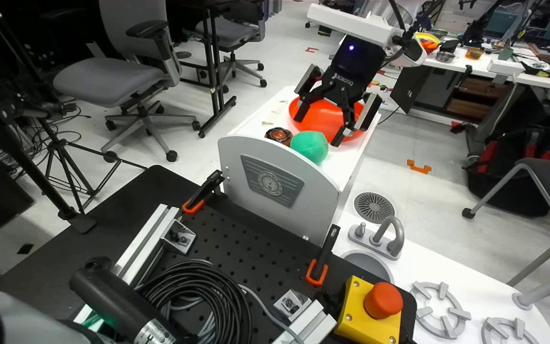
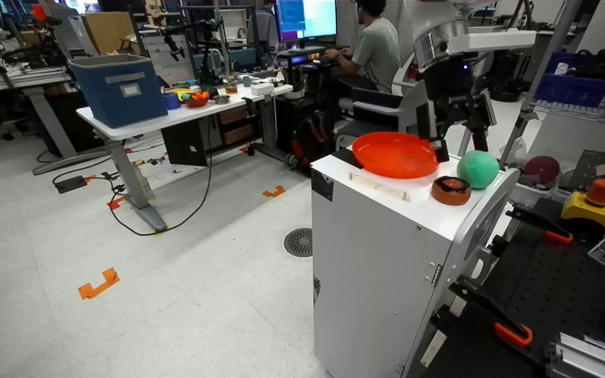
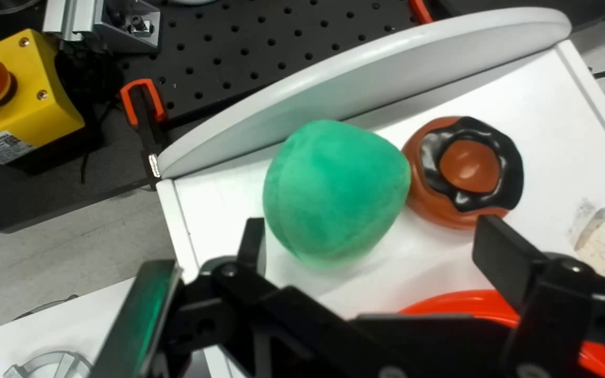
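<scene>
1. Fingers (image 3: 504, 262) of my black two-fingered claw (image 3: 372, 241) stand spread wide, and I have hold of nothing.
2. Nearest to me is a green, soft-looking, slightly lumpy ball (image 3: 334, 189); it rests on a flat white cabinet top (image 3: 560, 121), just beyond the gap between my fingers in the wrist view.
3. From these angles I cannot fairly judge whether one finger brushes the ball's side or stops short of it.
4. Just beside the ball lies a round, reddish-brown doughnut shape with a wavy, glossy black topping (image 3: 468, 170).
5. A shallow, round, orange-red plastic dish (image 2: 386, 152) sits on the same cabinet top, and its rim shows under my claw in the wrist view.
6. On the ball's side away from the dish rises a curved, pale grey end panel (image 1: 320, 205) bearing a dark dial plate (image 1: 270, 181).
7. A strip of pale tape (image 2: 378, 187) is stuck near the dish.
8. Past the panel, a black perforated board (image 3: 260, 58) carries a coil of dark cable (image 1: 227, 286); near it stands a yellow box (image 1: 351, 306) with an orange-red push button (image 1: 384, 300).
</scene>
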You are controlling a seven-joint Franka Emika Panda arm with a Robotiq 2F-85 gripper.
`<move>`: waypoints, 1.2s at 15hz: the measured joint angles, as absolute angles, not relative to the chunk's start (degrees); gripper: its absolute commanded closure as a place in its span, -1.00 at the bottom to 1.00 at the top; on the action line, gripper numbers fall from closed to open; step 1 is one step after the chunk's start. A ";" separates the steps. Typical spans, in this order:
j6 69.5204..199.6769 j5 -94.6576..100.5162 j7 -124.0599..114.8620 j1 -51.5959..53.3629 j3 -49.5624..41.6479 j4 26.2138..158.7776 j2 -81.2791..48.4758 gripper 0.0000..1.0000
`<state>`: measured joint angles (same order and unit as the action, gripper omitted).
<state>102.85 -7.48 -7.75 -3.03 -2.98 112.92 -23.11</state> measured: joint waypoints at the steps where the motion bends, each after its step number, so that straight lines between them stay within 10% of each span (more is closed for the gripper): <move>1: 102.88 -7.48 -7.74 -3.02 -2.95 112.89 -23.11 -1.00; 16: 102.88 -7.48 -7.74 -3.06 -2.94 112.81 -26.77 -1.00; 17: 102.88 -7.48 -7.74 -3.06 -2.94 112.81 -26.81 -0.50; 18: 102.88 -7.49 -7.74 -3.06 -2.94 112.81 -26.84 -0.47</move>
